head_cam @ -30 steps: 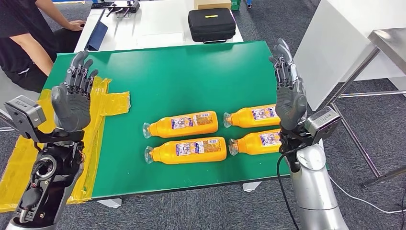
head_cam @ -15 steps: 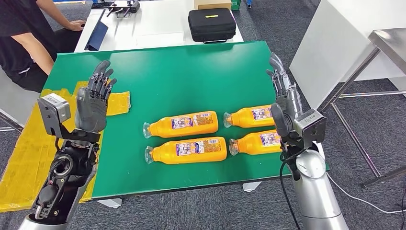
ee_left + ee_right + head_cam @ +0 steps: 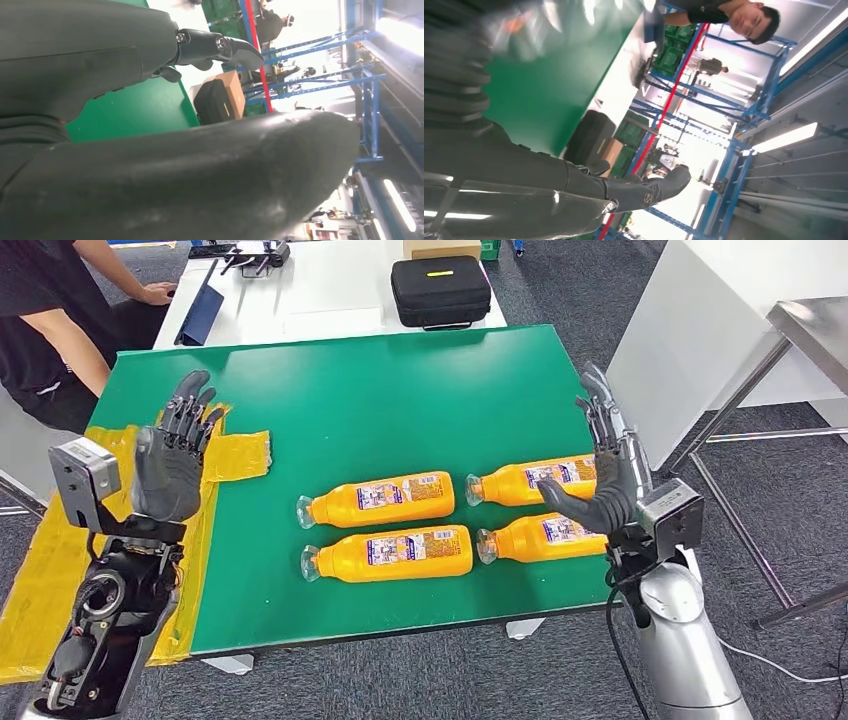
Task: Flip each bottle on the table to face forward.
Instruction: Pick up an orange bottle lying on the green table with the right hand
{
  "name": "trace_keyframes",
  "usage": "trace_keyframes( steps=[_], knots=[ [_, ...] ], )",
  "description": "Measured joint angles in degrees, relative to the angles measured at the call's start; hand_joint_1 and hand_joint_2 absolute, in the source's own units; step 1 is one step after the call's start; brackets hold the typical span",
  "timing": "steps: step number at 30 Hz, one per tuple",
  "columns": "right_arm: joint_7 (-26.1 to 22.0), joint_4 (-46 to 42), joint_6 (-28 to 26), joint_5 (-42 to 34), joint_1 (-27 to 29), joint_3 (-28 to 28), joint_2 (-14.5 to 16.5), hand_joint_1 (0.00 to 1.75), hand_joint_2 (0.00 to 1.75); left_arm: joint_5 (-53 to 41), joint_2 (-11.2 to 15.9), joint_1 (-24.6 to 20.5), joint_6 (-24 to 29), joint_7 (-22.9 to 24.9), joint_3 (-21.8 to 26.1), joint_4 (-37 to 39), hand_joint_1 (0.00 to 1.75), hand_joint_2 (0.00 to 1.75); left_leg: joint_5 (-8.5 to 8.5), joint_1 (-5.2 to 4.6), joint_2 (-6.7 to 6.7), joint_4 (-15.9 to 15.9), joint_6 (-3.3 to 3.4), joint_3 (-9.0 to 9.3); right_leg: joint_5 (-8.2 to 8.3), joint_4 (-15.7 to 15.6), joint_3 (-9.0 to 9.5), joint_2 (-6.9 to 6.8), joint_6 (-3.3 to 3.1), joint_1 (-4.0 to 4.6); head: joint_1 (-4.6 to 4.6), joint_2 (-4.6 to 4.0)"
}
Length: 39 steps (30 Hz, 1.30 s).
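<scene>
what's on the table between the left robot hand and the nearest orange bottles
In the head view, a crumpled yellow plastic sheet lies beside the left robot hand; from there to the left-hand bottles is bare green table.

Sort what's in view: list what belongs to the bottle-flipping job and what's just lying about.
Job:
four orange bottles: far left, near left, far right, near right
green table
left hand and right hand, both raised, holding nothing

Lying about:
yellow sheet
black case
cardboard box
person at the white table
</scene>
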Motion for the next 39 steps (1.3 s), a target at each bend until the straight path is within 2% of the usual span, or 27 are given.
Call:
trace_keyframes(
  steps=[3,10,13,15,16,18,19,20,21,22,23,24,25,26,27,29,30,31,32,34,35,36,37,39],
  knots=[
    [0.82,0.72,-0.28,-0.15,-2.12,1.23,0.28,0.0,0.0,-1.47,-0.5,1.15,-1.3,0.31,2.02,-1.82,0.0,0.0,0.04,0.0,-0.02,0.0,0.03,0.0,0.0,0.0,0.0,-0.02,0.0,0.0,-0.01,0.0],
    [2.55,2.05,-2.22,0.43,-4.97,3.07,1.39,0.0,0.0,-2.57,-1.55,1.25,-4.22,0.33,5.05,-2.77,0.0,0.0,-0.16,-0.21,-0.08,0.36,0.38,-0.18,0.14,-0.05,0.01,-0.06,0.31,-0.2,-0.02,0.0],
    [2.59,2.22,-2.37,0.45,-5.15,3.22,1.44,0.0,0.0,-2.7,-1.81,0.64,-4.65,0.33,5.67,-2.76,0.0,0.0,-0.18,-0.23,-0.11,0.14,0.91,-0.07,0.13,-0.24,0.04,-0.08,0.72,-0.16,-0.03,0.0],
    [2.59,2.24,-2.4,0.46,-5.34,3.26,1.4,0.0,0.0,-2.72,-2.05,0.15,-4.83,0.29,5.8,-2.75,0.0,0.0,0.2,0.14,-0.06,-0.72,1.43,0.54,-0.66,0.88,-0.54,-0.06,0.91,-0.09,0.0,0.0],
    [2.59,2.26,-2.43,0.47,-5.45,3.28,1.36,0.0,0.0,-2.73,-2.22,-0.08,-4.95,0.27,5.8,-2.72,0.0,0.0,0.41,0.39,-0.01,-1.13,1.63,0.82,-1.82,3.18,-1.64,-0.03,0.85,-0.06,0.09,0.0],
    [2.59,2.43,-2.46,0.47,-5.52,3.29,1.27,0.0,0.0,-2.73,-2.55,-0.34,-5.13,0.23,5.79,-2.54,0.0,0.0,0.54,0.57,0.03,-1.33,1.78,0.89,-5.02,10.81,-5.32,0.02,0.7,-0.31,0.22,0.0],
    [2.59,2.56,-2.48,0.46,-5.47,3.31,1.25,0.0,0.0,-2.73,-2.68,-0.36,-5.21,0.23,5.79,-2.39,0.0,0.0,0.55,0.58,0.01,-1.32,1.77,0.83,-6.28,14.45,-7.14,0.03,0.82,-0.48,0.27,0.0],
    [2.59,2.7,-2.49,0.45,-5.4,3.32,1.24,0.0,0.0,-2.73,-2.79,-0.35,-5.28,0.22,5.78,-2.21,0.0,0.0,0.56,0.61,-0.01,-1.3,1.74,0.78,-6.71,16.2,-8.07,0.02,1.15,-0.67,0.26,0.0],
    [2.57,2.84,-2.49,0.43,-5.36,3.32,1.22,0.0,0.0,-2.73,-2.87,-0.35,-5.37,0.2,5.78,-2.02,0.0,0.0,0.57,0.67,-0.05,-1.28,1.65,0.75,-6.18,15.45,-7.73,0.01,1.67,-0.85,0.26,0.0],
    [2.56,2.94,-2.5,0.4,-5.37,3.32,1.19,0.0,0.0,-2.73,-2.93,-0.37,-5.46,0.18,5.77,-1.88,0.0,0.0,0.57,0.78,-0.09,-1.23,1.49,0.74,-4.88,12.35,-6.16,0.0,2.27,-1.04,0.27,0.0],
    [2.54,3.02,-2.52,0.37,-5.42,3.32,1.13,0.0,0.0,-2.72,-2.98,-0.43,-5.53,0.14,5.77,-1.74,0.0,0.0,0.54,0.86,-0.15,-1.1,1.22,0.72,-3.27,7.8,-3.75,-0.03,2.86,-1.26,0.29,0.0],
    [2.5,3.1,-2.55,0.3,-5.48,3.32,1.08,0.0,0.0,-2.71,-2.99,-0.52,-5.59,0.08,5.77,-1.64,0.0,0.0,0.46,0.83,-0.2,-0.95,0.85,0.65,-1.9,3.78,-1.48,-0.04,3.12,-1.3,0.33,0.0],
    [2.42,3.14,-2.58,0.2,-5.54,3.31,1.0,0.0,0.0,-2.64,-3.0,-0.68,-5.66,0.0,5.78,-1.52,0.0,0.0,0.38,0.76,-0.24,-0.77,0.46,0.57,-0.99,1.0,0.07,-0.03,2.96,-1.29,0.31,0.0],
    [2.31,3.21,-2.64,0.08,-5.56,3.31,0.91,0.0,0.0,-2.57,-3.0,-0.88,-5.72,-0.14,5.78,-1.35,0.0,0.0,0.34,0.66,-0.26,-0.66,0.08,0.5,-0.57,-0.31,0.83,-0.01,2.56,-1.19,0.29,0.0],
    [2.16,3.33,-2.7,-0.08,-5.57,3.3,0.81,0.0,0.0,-2.48,-3.0,-1.07,-5.82,-0.29,5.78,-1.14,0.0,0.0,0.37,0.6,-0.26,-0.68,-0.28,0.47,-0.48,-0.32,0.87,0.02,1.96,-1.0,0.26,0.0],
    [1.82,3.52,-2.78,-0.39,-5.55,3.29,0.57,0.0,0.0,-2.34,-3.01,-1.37,-6.06,-0.62,5.77,-0.69,0.0,0.0,0.29,0.77,-0.23,-0.58,-0.88,0.43,-0.23,-0.42,0.88,0.05,0.99,-1.16,0.24,0.0],
    [1.62,3.58,-2.79,-0.56,-5.56,3.27,0.44,0.0,0.0,-2.3,-3.01,-1.52,-6.18,-0.75,5.77,-0.48,0.0,0.0,-0.39,0.89,-0.19,0.27,-1.18,0.1,-0.12,-0.48,0.98,0.05,0.56,-1.3,0.16,0.0],
    [1.43,3.63,-2.78,-0.74,-5.57,3.25,0.3,0.0,0.0,-2.24,-3.01,-1.7,-6.27,-0.86,5.77,-0.26,0.0,0.0,-1.62,0.99,-0.14,2.09,-1.46,-0.66,-0.05,-0.55,1.09,0.05,0.21,-1.47,0.06,0.0],
    [1.25,3.7,-2.73,-0.91,-5.56,3.24,0.14,0.0,0.0,-2.17,-3.01,-1.86,-6.32,-0.94,5.77,0.0,0.0,0.0,-3.44,1.09,-0.09,5.26,-1.73,-2.06,-0.05,-0.57,1.17,0.06,-0.02,-1.5,-0.04,0.0],
    [0.97,3.97,-2.56,-1.19,-5.5,3.23,-0.19,0.0,0.0,-2.04,-3.02,-2.05,-6.33,-1.02,5.76,0.6,0.0,0.0,-7.03,1.19,-0.03,13.11,-2.11,-5.77,-0.14,-0.55,1.2,0.06,-0.24,-1.41,-0.15,0.0],
    [0.9,4.14,-2.48,-1.27,-5.44,3.23,-0.32,0.0,0.0,-2.02,-3.02,-2.05,-6.33,-1.02,5.76,0.9,0.0,0.0,-7.77,1.23,-0.01,15.7,-2.19,-7.11,-0.17,-0.53,1.21,0.07,-0.26,-1.37,-0.15,0.0],
    [0.88,4.29,-2.45,-1.3,-5.39,3.23,-0.41,0.0,0.0,-2.01,-3.02,-2.06,-6.33,-1.02,5.75,1.16,0.0,0.0,-7.26,1.28,0.0,15.9,-2.16,-7.27,-0.22,-0.52,1.27,0.09,-0.29,-1.35,-0.16,0.0],
    [0.86,4.42,-2.44,-1.32,-5.35,3.23,-0.49,0.0,0.0,-2.01,-3.02,-2.09,-6.33,-1.02,5.75,1.36,0.0,0.0,-5.75,1.35,0.01,13.8,-2.07,-6.25,-0.3,-0.51,1.39,0.13,-0.28,-1.34,-0.17,0.0],
    [0.83,4.54,-2.44,-1.35,-5.35,3.21,-0.61,0.0,0.0,-2.01,-3.02,-2.28,-6.33,-1.03,5.75,1.57,0.0,0.0,-2.15,1.44,0.04,5.91,-1.79,-2.02,-0.57,-0.46,1.68,0.22,-0.04,-1.25,-0.16,0.0]
  ],
)
